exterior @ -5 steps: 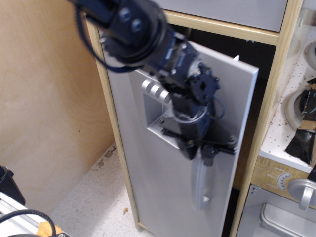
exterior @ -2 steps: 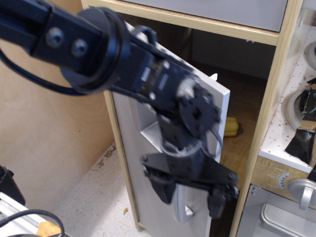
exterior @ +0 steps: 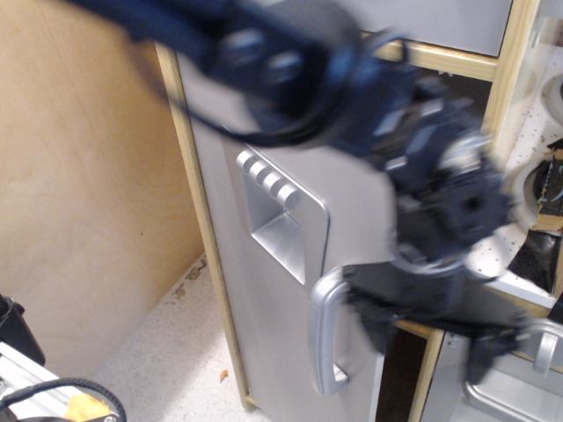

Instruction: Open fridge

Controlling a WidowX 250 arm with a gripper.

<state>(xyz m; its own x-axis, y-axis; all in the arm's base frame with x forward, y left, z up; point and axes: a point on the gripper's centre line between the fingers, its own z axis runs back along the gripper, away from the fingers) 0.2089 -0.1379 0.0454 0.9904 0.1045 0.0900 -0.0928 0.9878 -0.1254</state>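
Observation:
The fridge is a tall cabinet with a light wood frame. Its silver-grey door stands ajar, with a dark gap showing at its lower right edge. The recessed dispenser panel and the curved vertical handle face me. My gripper is blurred by motion, just right of the handle and off it. Its jaws stand apart and hold nothing. The black arm crosses the top of the door and hides its right edge.
A short plain grey panel sits above the fridge. At the right are a white pegboard counter and a small silver oven door with a handle. A plywood wall stands at the left, with speckled floor below.
My gripper came off the handle and swept right, from in front of the door to its right edge. The handle and dispenser panel now show uncovered.

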